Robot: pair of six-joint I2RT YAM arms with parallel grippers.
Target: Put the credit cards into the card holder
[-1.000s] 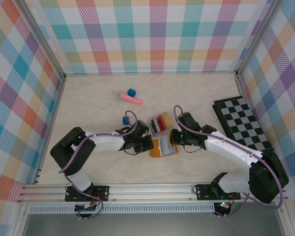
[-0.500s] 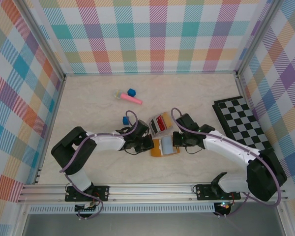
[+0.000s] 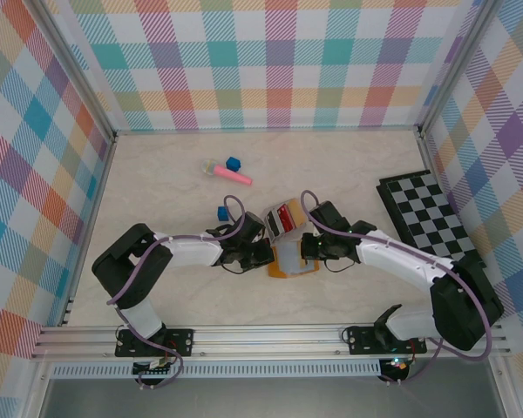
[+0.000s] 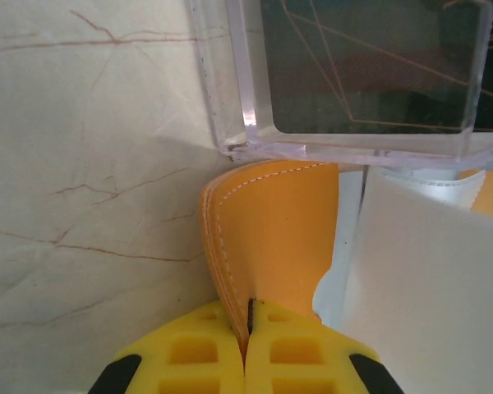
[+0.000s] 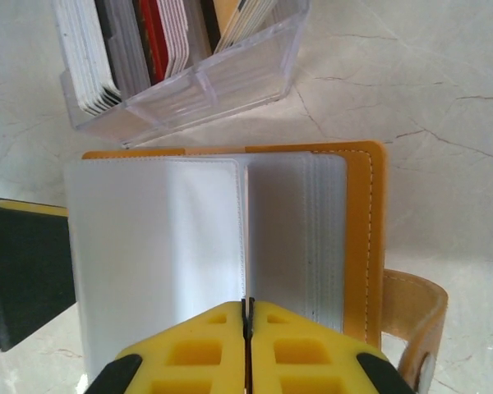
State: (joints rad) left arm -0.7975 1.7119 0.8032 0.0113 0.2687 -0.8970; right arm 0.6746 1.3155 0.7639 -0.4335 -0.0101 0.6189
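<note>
Both side edges of the holder [image 3: 288, 263] are hidden from above by the left gripper [image 3: 266, 255] and right gripper [image 3: 303, 251], which stand apart over it at mid-table, just in front of the clear tray [image 5: 230, 78], whose upright cards [image 5: 152, 41] are cut off at the top. The holder lies open, showing an orange stitched cover and milky plastic sleeves, with the left jaws clamped on the cover's edge and the right pinched on a sleeve leaf. Since a second ago, that pale leaf has swung left over more of the orange.
</note>
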